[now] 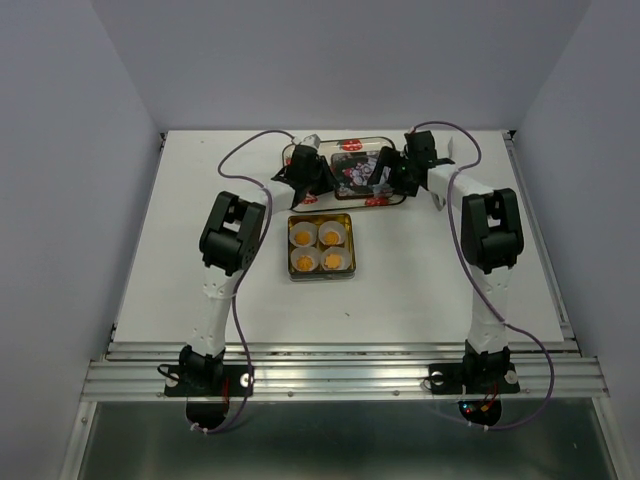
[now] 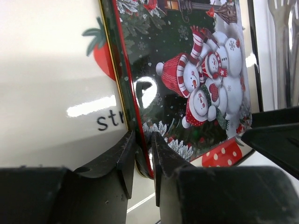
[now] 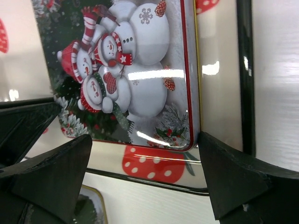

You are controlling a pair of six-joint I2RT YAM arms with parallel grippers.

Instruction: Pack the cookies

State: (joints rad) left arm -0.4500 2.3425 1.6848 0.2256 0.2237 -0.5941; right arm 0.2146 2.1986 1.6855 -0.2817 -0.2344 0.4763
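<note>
Lying beyond cookies (image 1: 304, 236): snowman lid (image 3: 140, 93) on tray (image 3: 217, 102).

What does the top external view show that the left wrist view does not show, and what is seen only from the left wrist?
Only the top external view: the open tin with four cookies inside, standing in front of the tray.
Only the left wrist view: the left gripper's jaws closed on the rim of the lid, the snowmen printed on it, and the letters "str" on the tray.
Both: the lid and the strawberry-printed tray under it.
</note>
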